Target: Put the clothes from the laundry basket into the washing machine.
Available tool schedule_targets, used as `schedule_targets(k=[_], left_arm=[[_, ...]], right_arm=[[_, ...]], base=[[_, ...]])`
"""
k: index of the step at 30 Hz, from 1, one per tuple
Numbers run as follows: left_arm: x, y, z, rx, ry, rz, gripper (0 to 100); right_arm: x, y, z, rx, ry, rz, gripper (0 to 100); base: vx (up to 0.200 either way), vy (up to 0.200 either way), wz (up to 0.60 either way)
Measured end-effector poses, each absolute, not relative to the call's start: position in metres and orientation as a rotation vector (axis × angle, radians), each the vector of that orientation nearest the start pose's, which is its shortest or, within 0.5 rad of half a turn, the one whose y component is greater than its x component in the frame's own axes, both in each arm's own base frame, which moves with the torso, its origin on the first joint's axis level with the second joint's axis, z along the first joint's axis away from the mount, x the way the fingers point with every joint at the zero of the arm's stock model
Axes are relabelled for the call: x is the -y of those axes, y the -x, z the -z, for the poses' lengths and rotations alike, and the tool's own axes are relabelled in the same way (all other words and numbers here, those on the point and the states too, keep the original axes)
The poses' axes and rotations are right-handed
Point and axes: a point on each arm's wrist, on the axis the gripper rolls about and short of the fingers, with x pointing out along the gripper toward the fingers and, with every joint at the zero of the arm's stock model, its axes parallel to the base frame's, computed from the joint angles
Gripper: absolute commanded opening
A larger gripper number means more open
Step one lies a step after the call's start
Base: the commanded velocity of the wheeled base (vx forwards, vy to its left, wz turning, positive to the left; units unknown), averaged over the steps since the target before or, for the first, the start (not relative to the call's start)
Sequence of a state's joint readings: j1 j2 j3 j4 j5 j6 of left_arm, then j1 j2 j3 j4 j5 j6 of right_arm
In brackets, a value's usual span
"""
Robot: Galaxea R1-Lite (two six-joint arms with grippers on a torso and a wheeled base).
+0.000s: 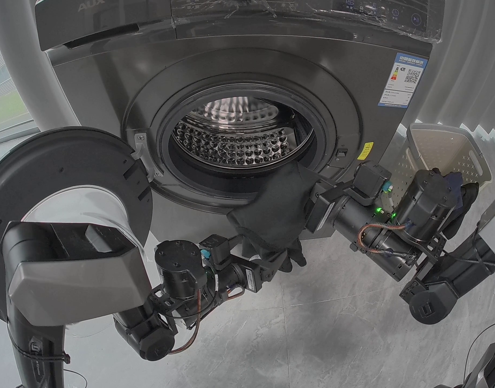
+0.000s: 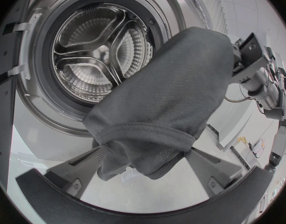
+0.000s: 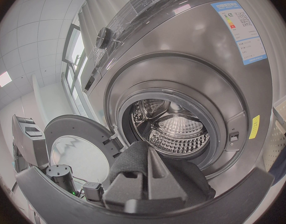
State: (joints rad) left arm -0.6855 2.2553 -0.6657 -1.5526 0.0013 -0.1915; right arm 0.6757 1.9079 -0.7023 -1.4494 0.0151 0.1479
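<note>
Head view: dark garment (image 1: 274,206) draped over the washing machine (image 1: 366,82) drum lip, laundry basket (image 1: 447,146) beside.
Left wrist view: left gripper (image 2: 146,154) gaped, cloth hanging between.
Right wrist view: right gripper (image 3: 148,159) pinched the garment; it probably needed pushing deeper before release.

Washing machine (image 1: 290,55) front.
Door (image 1: 59,168) at left, laundry basket (image 1: 447,146) at right, garment (image 1: 274,211) hanging before the lower rim of the drum (image 1: 231,136).

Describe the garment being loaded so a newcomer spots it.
Start at the grey front-loading washing machine, its round door swung open. At the lower lip of its opening hangs the dark grey garment, the right gripper with its jaws shut on it. It is the only cloth at the machine; other fabric sits in the white laundry basket beside it.
</note>
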Motion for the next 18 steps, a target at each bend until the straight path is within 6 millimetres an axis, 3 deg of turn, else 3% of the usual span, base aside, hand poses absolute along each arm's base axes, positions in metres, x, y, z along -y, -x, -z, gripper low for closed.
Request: schedule_targets(k=[9, 18], left_arm=[[0.229, -0.289, -0.054, -0.083, 0.179, 0.645, 0], [0.220, -0.279, -0.075, -0.053, 0.196, 0.648, 0]], right_arm=[[-0.209, -0.257, -0.170, 0.177, -0.228, -0.710, 0], [-0.207, -0.258, -0.169, 0.172, -0.232, -0.696, 0]], base=[[0.000, 0.000, 0.00], [0.000, 0.000, 0.00]])
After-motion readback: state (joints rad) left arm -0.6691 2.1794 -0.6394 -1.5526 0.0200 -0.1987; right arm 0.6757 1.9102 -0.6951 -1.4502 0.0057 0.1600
